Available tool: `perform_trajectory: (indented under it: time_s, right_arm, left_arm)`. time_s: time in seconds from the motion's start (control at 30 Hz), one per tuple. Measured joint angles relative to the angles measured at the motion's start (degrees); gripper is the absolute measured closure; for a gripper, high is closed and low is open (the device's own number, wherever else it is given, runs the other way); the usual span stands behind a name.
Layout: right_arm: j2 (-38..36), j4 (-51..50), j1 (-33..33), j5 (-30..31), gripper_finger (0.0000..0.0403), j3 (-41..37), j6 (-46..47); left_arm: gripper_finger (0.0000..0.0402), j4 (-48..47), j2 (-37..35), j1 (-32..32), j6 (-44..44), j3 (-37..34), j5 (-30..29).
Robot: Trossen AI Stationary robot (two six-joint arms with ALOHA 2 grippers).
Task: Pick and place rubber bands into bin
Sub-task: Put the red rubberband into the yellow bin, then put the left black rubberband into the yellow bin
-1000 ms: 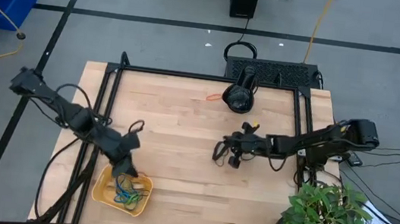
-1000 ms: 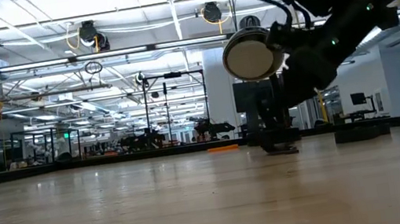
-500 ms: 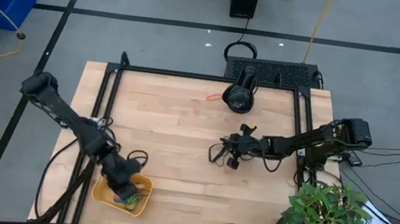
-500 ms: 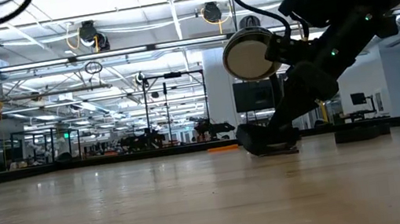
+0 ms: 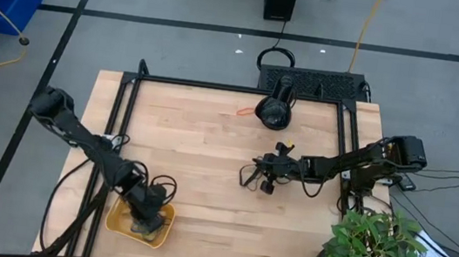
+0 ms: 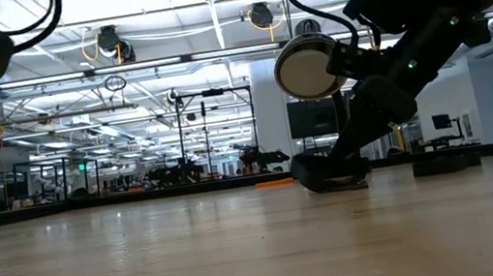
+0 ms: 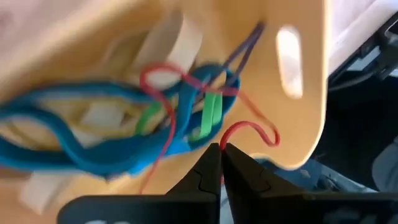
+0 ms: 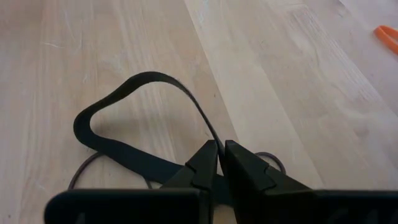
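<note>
At the lower left of the high view, the left gripper [image 5: 148, 220] reaches into the bin [image 5: 123, 226], its fingers pressed together on a thin red band [image 7: 249, 129] above the pile of rubber bands [image 7: 118, 134]. Right of centre, the right gripper [image 5: 252, 173] sits low on the table [image 5: 211, 135], closed on a wide black band [image 8: 118, 121]; an orange band [image 5: 243, 111] lies near the table's upper edge.

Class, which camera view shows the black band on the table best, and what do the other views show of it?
The right wrist view: the black band fills it as an open loop pinched by the right claw. The high view shows only a small dark loop. In the low view the claw hides it; the left wrist view misses it.
</note>
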Motion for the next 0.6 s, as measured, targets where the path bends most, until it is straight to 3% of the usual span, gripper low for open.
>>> perform_trajectory:
  time_s: [0.27, 0.47, 0.6]
  right_arm:
    - [0.0, 0.0, 0.0, -0.1, 0.0374, 0.0, 0.0]
    - [0.0, 0.0, 0.0, -0.1, 0.0374, 0.0, 0.0]
    - [0.0, 0.0, 0.0, -0.1, 0.0374, 0.0, 0.0]
  left_arm:
    - [0.0337, 0.0, 0.0, 1.6, 3.4, 0.0, -2.8]
    - [0.0255, -0.1, 0.0, 2.2, 4.2, 0.0, -3.0]
    - [0.0209, -0.1, 0.0, 2.9, 6.6, 0.0, 1.7]
